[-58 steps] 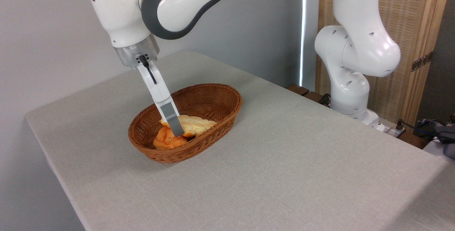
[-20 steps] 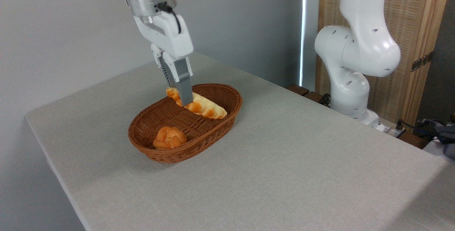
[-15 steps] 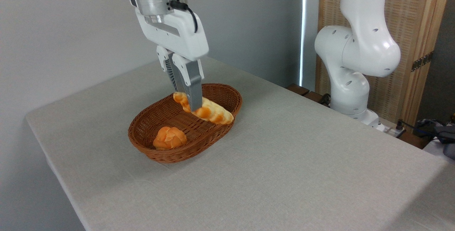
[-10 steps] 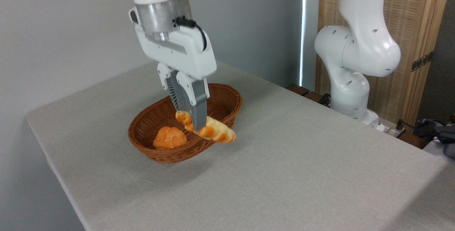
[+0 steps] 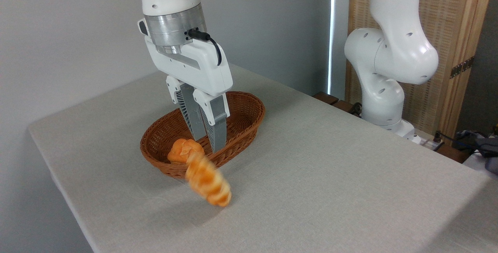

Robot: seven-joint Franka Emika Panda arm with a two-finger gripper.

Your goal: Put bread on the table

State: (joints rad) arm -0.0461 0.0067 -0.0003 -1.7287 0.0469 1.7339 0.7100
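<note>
Hanging over the wicker basket [image 5: 237, 107], the gripper [image 5: 210, 144] is standing with fingers parted, gripping nothing. Just below it the bread [image 5: 207, 183], blurred and tilted, is falling past the basket's front rim above the table [image 5: 330, 175]. An orange bun [image 5: 179, 151] is lying inside. No writing is showing anywhere.

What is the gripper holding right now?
Nothing. The gripper is open above the basket, and the bread is blurred below it, apart from the fingers, tilted in front of the basket over the table.
</note>
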